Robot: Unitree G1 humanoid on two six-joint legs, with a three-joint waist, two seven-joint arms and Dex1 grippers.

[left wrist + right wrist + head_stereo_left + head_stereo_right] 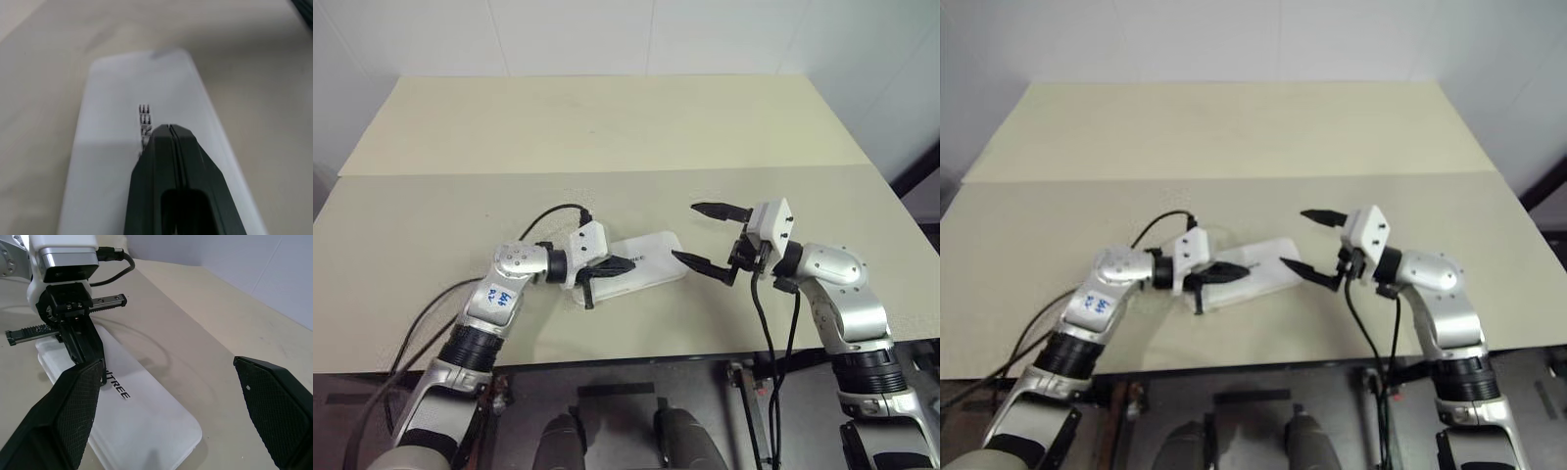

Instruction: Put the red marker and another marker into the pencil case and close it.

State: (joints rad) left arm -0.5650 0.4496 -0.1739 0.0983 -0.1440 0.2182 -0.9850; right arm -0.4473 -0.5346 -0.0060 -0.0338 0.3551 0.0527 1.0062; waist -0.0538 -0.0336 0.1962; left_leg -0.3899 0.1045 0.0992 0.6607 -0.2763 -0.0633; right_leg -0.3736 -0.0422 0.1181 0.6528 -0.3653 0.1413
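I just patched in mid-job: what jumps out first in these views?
The white pencil case lies closed on the table's front half, lid lettering up. The left pincer, shut, sits over the lid. The right pincer hangs wide open just to the case's right, holding nothing.

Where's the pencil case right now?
The pencil case lies closed on the table's near half, under the shut left hand, with the open right hand beside it.
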